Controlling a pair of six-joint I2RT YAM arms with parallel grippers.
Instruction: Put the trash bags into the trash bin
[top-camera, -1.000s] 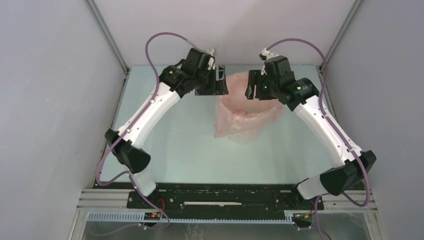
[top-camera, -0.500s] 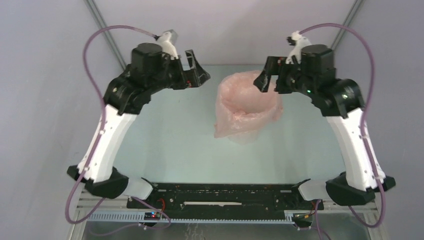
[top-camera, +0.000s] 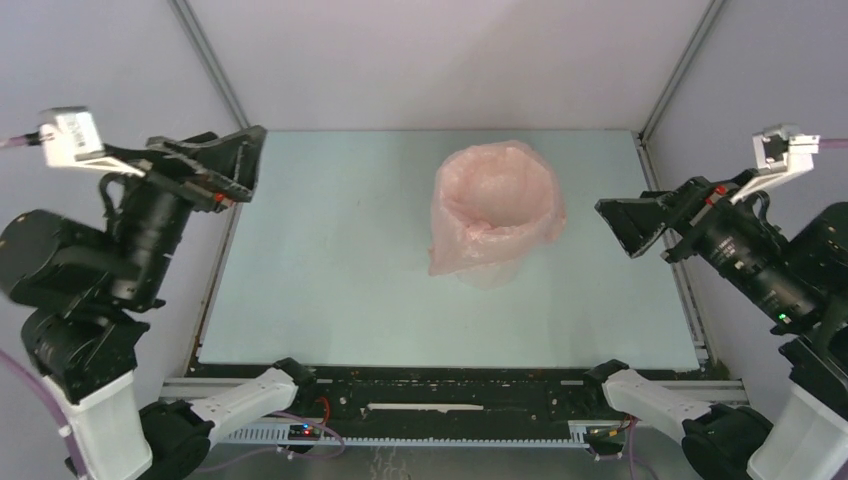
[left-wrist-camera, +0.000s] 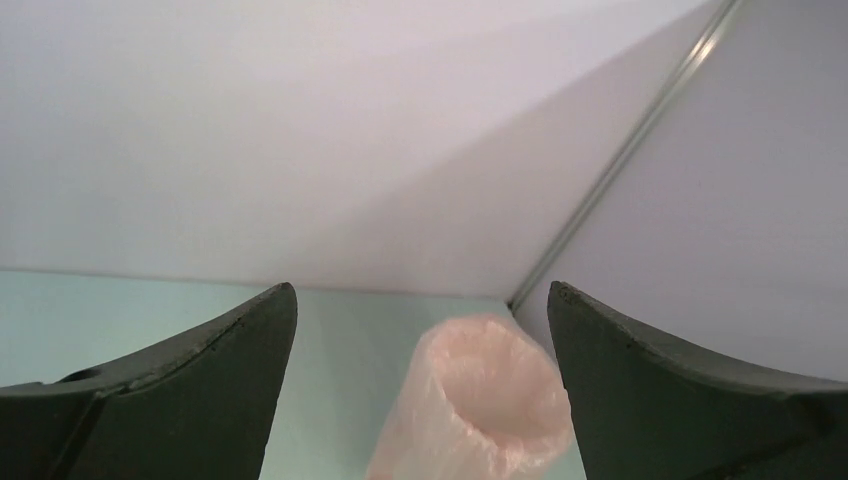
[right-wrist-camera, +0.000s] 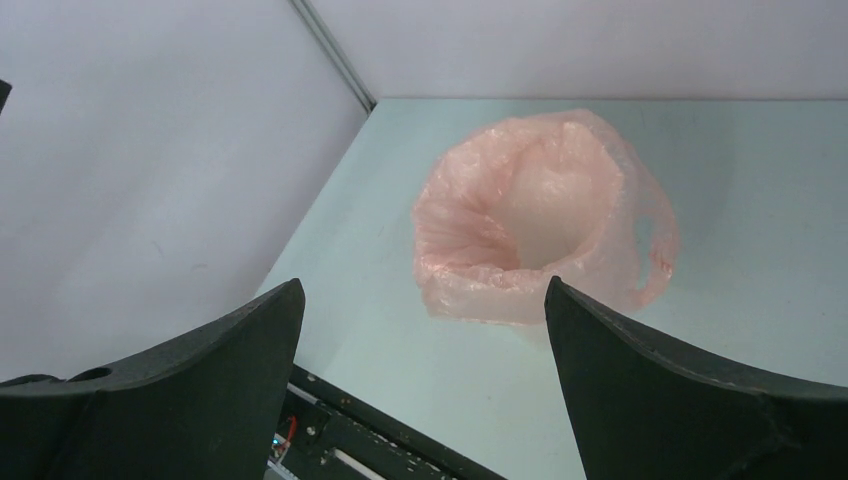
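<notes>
The pale-pink trash bag stands open-mouthed at the table's back centre, draped over the trash bin. The bin is almost wholly hidden, with only a pale bit of its base showing below the film. The bag also shows in the left wrist view and in the right wrist view, where a handle loop hangs at its right side. My left gripper is open and empty, raised at the far left. My right gripper is open and empty, raised at the far right. Both are well apart from the bag.
The pale green table mat is walled by grey panels at the back and both sides. A black rail with the arm bases runs along the near edge. Metal frame posts stand at the back corners.
Both arms have pulled away from the bag's rim, rising and swinging outward to the left and right sides. The bag stays over the bin, unmoved.
</notes>
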